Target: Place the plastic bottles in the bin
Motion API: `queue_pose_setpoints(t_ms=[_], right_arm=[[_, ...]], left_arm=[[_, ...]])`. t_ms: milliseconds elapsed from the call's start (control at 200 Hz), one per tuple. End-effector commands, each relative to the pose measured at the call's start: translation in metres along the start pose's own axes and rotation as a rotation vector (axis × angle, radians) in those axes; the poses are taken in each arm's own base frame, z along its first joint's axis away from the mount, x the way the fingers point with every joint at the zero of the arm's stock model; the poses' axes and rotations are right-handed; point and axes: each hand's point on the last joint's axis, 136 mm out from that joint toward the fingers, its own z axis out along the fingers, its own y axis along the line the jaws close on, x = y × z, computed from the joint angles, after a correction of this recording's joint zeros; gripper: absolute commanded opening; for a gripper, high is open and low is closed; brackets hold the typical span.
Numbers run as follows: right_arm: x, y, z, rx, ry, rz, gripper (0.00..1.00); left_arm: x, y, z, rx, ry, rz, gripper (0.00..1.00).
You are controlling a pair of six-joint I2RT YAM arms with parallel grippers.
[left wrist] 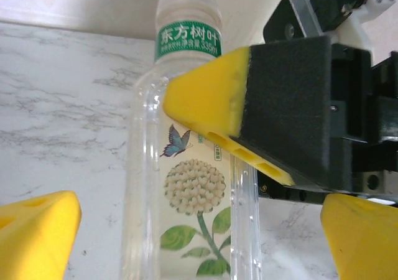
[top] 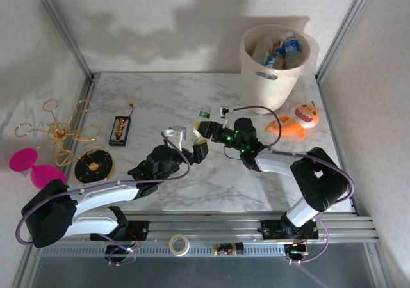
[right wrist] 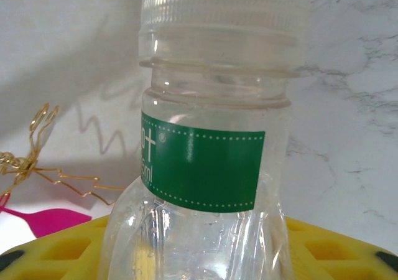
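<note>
Near edge: roll of tape [top: 180, 243] on the rail between the two bases. Not part of the job.

Mid-table, just right of centre: both arms meet over the marble table [top: 160, 89] around one clear bottle [left wrist: 186, 186] with a green neck band and a butterfly-and-flower label. It is upright and off the surface.

Left gripper [left wrist: 199, 236]: yellow fingers [left wrist: 37, 233] stand wide apart, one on each side of the lower bottle, with marble showing in the gaps. It grips nothing.

Right gripper [top: 206, 133]: closed onto the bottle higher up. One yellow pad lies across the shoulder in the left wrist view. In the right wrist view the bottle rises straight out of the yellow pads. Judged to be carrying the weight alone.

Reading: a hand-over. The bin is on the right arm's side, so that arm has the easier carry. A high grip leaves the body hanging below, so it may swing.

Left side, well apart: gold wire tangle [top: 57, 131] and a pink piece [top: 25, 160]. Neither is involved.

Far right: orange toy [top: 298, 120] lies just in front of the bin and should stay there.

Far right corner: bin [top: 256, 64], cream, upright, with several bottles [top: 282, 50] already inside. This one is still outside it. Next move, by judgement: lift over the rim, clear of the toy.
</note>
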Motion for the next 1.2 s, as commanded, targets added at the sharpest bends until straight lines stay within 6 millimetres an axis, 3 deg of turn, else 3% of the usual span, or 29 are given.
queue_pose_setpoints(t_ms=[0,140,305,626,836,976,1197], right_arm=[[-0.034,0.006,-0.006,0.031,-0.071,-0.07,0.5],[-0.067,-0.004,-0.019,0.089,-0.127,-0.097,0.49],[-0.123,-0.007,-0.045,0.179,-0.22,-0.173,0.49],[-0.246,0.022,-0.103,0.287,-0.46,-0.32,0.48],[-0.319,0.034,-0.136,0.336,-0.658,-0.354,0.48],[-0.362,0.024,-0.152,0.391,-0.762,-0.345,0.48],[-0.39,-0.011,-0.145,0.453,-0.816,-0.318,0.47]], left_arm=[[-0.015,0.002,-0.008,-0.008,-0.071,-0.033,1.0],[-0.02,0.012,-0.014,-0.041,-0.101,-0.057,1.0],[-0.023,0.053,-0.023,-0.199,-0.157,-0.124,0.99],[-0.008,0.121,-0.039,-0.416,-0.168,-0.276,0.99],[0.001,0.13,-0.046,-0.426,-0.158,-0.31,1.0],[0.004,0.131,-0.048,-0.42,-0.156,-0.322,1.0],[0.004,0.132,-0.052,-0.415,-0.164,-0.327,1.0]])
